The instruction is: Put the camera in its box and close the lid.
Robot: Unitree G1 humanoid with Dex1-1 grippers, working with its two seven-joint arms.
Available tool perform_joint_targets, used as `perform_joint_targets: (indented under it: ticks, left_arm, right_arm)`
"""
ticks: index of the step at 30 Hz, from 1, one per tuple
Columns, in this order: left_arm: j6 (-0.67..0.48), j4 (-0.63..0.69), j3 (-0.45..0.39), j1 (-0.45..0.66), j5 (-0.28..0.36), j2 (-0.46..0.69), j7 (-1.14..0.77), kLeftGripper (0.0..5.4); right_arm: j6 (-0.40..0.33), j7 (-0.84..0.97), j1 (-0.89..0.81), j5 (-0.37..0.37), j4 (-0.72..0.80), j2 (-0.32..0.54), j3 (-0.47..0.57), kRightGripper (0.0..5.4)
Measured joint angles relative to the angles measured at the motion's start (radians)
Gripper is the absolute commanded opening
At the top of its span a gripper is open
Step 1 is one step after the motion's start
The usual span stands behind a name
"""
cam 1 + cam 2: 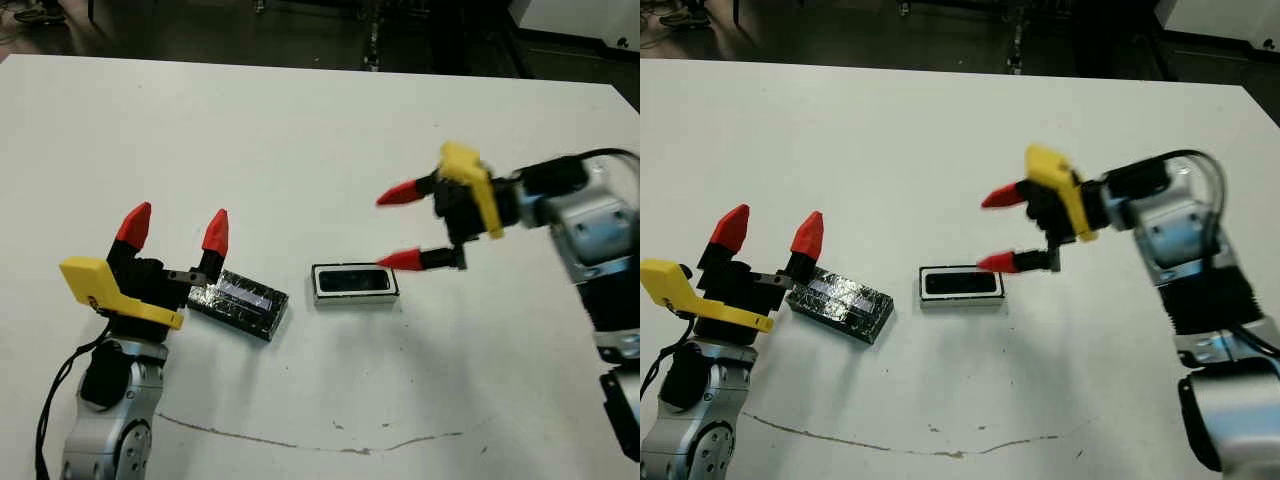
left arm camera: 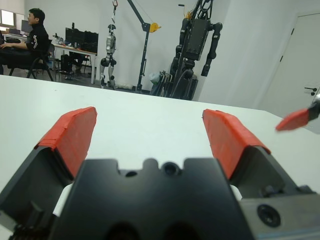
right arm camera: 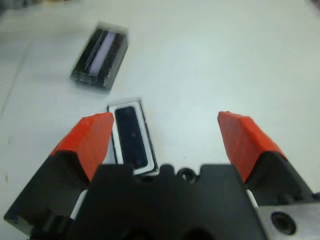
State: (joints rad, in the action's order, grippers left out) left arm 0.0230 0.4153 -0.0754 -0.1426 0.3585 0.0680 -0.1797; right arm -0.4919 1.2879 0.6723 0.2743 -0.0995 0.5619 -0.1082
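**Camera seated in the open box, lid lying apart on the table**

Nearest the robot, a thin brown line (image 1: 300,440) runs across the white table (image 1: 300,140), with bare surface between it and the box (image 1: 355,283).

The left gripper (image 1: 175,233) stands left of the box with its red fingers pointing up and spread wide, holding nothing. Just beside its inner finger lies the lid (image 1: 240,303), flat on the table and clear of the box, with a strip of bare table between the two. Its long axis runs at a slant, the end toward the box lying nearer the robot, and its pale stripe follows that axis.

The box sits near the table's middle, long axis running left to right. The camera (image 1: 352,280) lies inside it along the same axis, filling most of the white interior.

The right gripper (image 1: 400,227) hovers just right of the box, fingers pointing left toward it and wide apart, gripping nothing; the lower fingertip is by the box's right end.

Beyond the box the table is open up to its far edge.
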Motion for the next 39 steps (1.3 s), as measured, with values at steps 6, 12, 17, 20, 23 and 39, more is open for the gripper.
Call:
perform_joint_targets:
  ticks: [6,12,17,20,23,39]
  left_arm:
    - [-0.001,-0.001,-0.004,0.007,-0.002,0.002,0.0,5.4]
    - [0.0,-0.007,-0.021,0.032,-0.008,0.027,-0.021,5.4]
    - [0.01,-0.026,-0.055,0.071,-0.012,0.114,-0.081,5.4]
    - [0.042,-0.025,-0.075,0.096,-0.013,0.173,-0.102,5.4]
    - [0.081,-0.019,-0.087,0.119,-0.021,0.23,-0.122,5.4]
    - [0.252,-0.178,-0.084,0.401,0.031,0.726,-0.662,5.4]
  right_arm:
    - [0.02,-0.14,-0.215,0.156,0.12,-0.026,0.198,5.39]
    - [0.021,-0.441,-0.524,0.246,0.38,-0.149,0.357,5.06]
    - [0.081,-0.691,-0.789,0.227,0.562,-0.303,0.392,4.28]
    - [0.112,-0.795,-0.871,0.197,0.612,-0.361,0.384,3.77]
    - [0.138,-0.869,-0.889,0.185,0.629,-0.403,0.367,3.27]
    - [0.273,-1.013,-0.915,0.136,0.589,-0.504,0.274,0.57]
